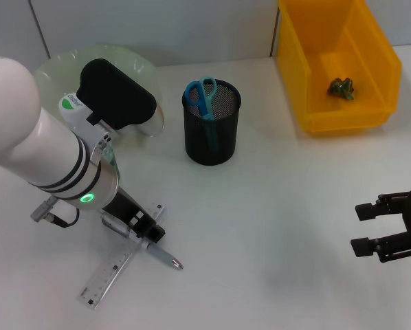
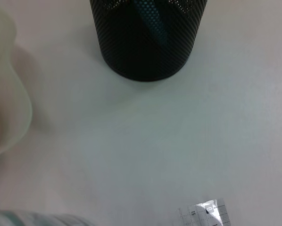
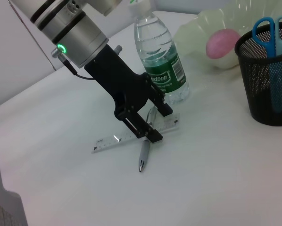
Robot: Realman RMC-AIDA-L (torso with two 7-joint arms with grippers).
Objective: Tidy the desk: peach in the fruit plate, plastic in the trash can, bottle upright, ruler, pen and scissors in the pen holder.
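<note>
Two things remain flat on the plain white desk [image 1: 260, 227]: the slim grey and silver pen [image 1: 161, 256] and the clear transparent plastic ruler [image 1: 113, 269], crossed over each other at the near left. The left gripper [image 3: 148, 125] is down on top of them, its jaws spread with one finger either side of the ruler where it crosses the pen.

The risk I see is that closing there catches both, or pinches the pen against the ruler so one skids away across the smooth surface. The pen is round and thin, so an off-centre squeeze could roll it out.

The clear plastic water bottle with the green label [image 3: 161, 61] stands upright just behind the arm; a careless lift or swing could knock it over. The black wire mesh pen holder [image 1: 212, 124] already has the light blue scissors [image 1: 203, 98] inside, and their handles may block a slanted drop.

The pink peach [image 3: 222, 43] sits in the pale green scalloped fruit plate [image 3: 202, 28], a dark scrap in the yellow rectangular trash can [image 1: 339, 65]. The right gripper [image 1: 377, 230] hangs at the near right, jaws spread, holding nothing.
</note>
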